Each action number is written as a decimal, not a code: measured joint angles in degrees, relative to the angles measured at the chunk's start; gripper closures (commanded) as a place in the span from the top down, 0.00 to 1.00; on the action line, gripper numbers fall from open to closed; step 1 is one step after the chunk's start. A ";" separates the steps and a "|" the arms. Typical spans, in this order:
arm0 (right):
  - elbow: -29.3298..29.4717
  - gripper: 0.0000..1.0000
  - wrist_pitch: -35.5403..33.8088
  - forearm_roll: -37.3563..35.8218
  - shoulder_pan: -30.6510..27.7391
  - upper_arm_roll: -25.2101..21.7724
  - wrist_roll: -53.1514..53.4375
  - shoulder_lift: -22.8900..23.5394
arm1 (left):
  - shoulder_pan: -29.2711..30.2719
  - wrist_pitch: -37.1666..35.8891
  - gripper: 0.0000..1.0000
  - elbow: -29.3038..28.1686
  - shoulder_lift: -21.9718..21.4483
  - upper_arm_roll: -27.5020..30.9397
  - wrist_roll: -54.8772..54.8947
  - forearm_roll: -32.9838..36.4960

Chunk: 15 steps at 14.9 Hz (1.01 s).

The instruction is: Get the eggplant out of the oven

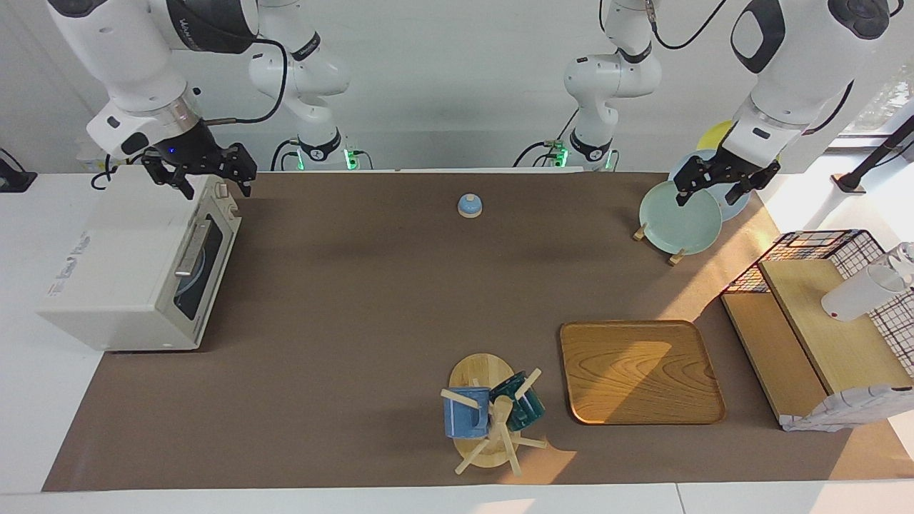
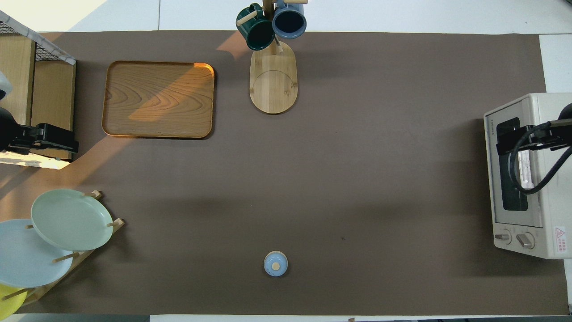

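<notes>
Item one: the oven, cream-white, stood at the right arm's end of the bench, its dark glass door shut, silver bar handle and knobs on its front. Something pale blue showed through the glass; the eggplant itself could not be made out, neither through the door nor anywhere on the bench.

Item two: the right gripper hung over the oven's front edge, near the middle of its length, jaws released and grasping nothing.

Item three: the left gripper hung well apart from the oven, near the edge of the wooden shelf at the left arm's end, jaws likewise released and empty. The plate rack carried a pale green plate, a light blue plate and a yellow plate.

Item four: a small blue lidded dish sat on the brown mat, between the oven and the rack.

Item five: a wooden mug stand with a blue mug and a dark green mug, farther from the robots than the oven.

Item six: a wooden tray, bare, just beside the mug stand toward the left arm's end.

Item seven: a wire basket and wooden shelf, at the left arm's end.
</notes>
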 measured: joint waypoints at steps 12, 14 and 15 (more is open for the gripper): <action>-0.09 0.00 0.08 0.00 0.04 0.21 -2.95 0.01 | 0.00 0.00 1.00 0.00 0.00 0.00 0.00 0.00; -0.42 0.00 0.16 0.00 0.03 0.21 -4.36 0.02 | 0.00 0.00 1.00 0.00 0.00 0.00 0.00 0.00; -0.71 0.00 0.17 0.00 0.02 0.21 -5.37 0.02 | 0.00 0.00 1.00 0.00 0.00 0.00 0.00 0.00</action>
